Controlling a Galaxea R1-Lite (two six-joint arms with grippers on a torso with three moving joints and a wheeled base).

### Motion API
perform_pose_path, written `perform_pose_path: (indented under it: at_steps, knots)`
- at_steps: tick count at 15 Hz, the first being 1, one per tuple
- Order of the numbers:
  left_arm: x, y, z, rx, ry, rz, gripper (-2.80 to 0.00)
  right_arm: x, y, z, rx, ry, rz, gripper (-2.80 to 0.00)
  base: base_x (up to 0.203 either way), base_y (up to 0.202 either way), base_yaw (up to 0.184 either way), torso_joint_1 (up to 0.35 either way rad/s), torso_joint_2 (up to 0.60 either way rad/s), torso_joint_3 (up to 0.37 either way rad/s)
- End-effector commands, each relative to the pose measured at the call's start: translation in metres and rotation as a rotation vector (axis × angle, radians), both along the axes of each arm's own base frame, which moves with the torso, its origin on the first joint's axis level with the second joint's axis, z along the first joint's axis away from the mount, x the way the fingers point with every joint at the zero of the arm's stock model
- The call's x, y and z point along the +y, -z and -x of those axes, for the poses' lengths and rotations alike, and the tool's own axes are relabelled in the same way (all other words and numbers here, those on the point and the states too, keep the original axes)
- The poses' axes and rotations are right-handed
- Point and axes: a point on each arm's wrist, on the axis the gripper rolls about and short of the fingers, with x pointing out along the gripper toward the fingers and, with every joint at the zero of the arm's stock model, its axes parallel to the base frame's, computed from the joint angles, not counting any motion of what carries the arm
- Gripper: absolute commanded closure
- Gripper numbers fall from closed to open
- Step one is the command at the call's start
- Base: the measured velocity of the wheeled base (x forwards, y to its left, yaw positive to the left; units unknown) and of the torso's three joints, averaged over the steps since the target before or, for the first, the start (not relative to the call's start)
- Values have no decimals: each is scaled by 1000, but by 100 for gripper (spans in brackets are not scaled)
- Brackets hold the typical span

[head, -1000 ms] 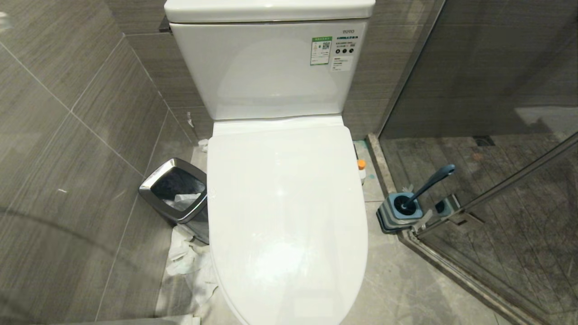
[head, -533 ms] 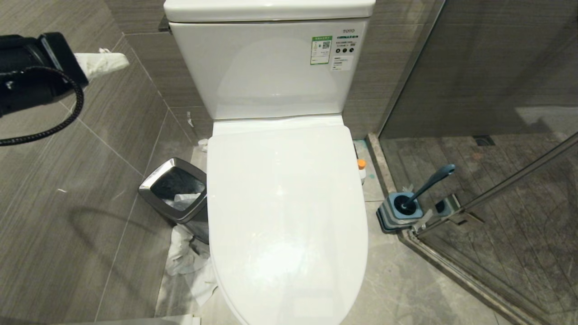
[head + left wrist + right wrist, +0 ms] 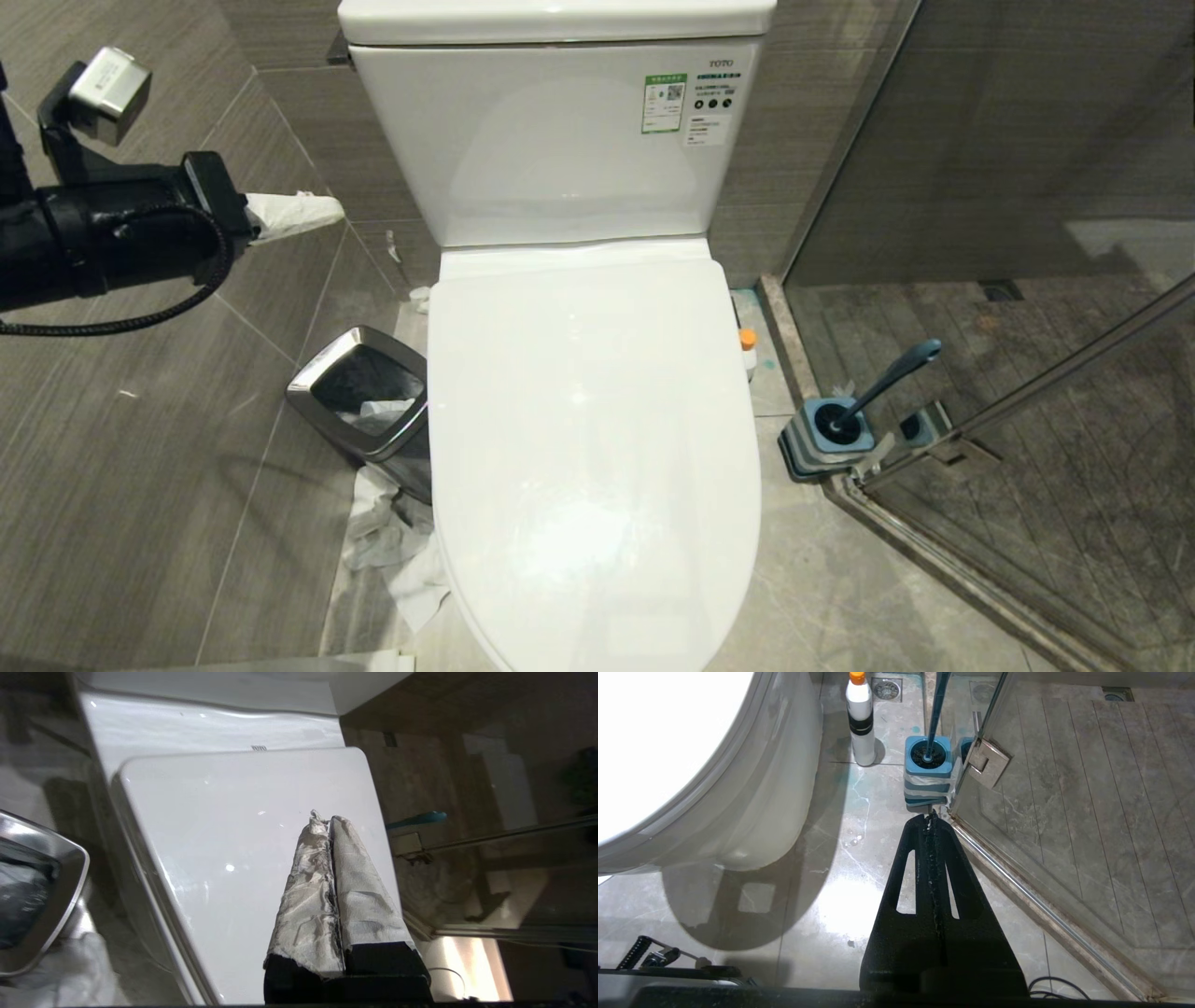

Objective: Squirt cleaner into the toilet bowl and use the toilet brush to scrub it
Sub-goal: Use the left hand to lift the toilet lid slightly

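The lid is down, below and beside the left gripper, whose wrapped fingers are pressed together, empty. Best hook its front edge and lift. Right gripper, closed, hangs before the brush; cleaner is just beyond.

**Camera placement, three views**

Head view: high, looking steeply down on the closed toilet lid, tank at top, bin to the robot's left, brush holder to the right. Left wrist view: above the bin side, facing across the lid toward the glass door; shares lid and bin with the head view. Right wrist view: above lid height, looking down at the floor, facing the brush holder and cleaner bottle.
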Motion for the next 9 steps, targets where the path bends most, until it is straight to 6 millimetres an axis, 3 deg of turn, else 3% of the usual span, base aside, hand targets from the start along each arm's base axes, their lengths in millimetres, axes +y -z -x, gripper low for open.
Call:
perform_pose_path:
  at_steps: [1,6,9]
  knots:
    - [0,15,-16,80,61,44,0,0,0,0,0,-1,0,0,0,0,0,0,0,0]
    - [12,53,-50,225,342,128,0,0,0,0,0,-1,0,0,0,0,0,0,0,0]
    - [48,80,-60,292,505,216,0,0,0,0,0,-1,0,0,0,0,0,0,0,0]
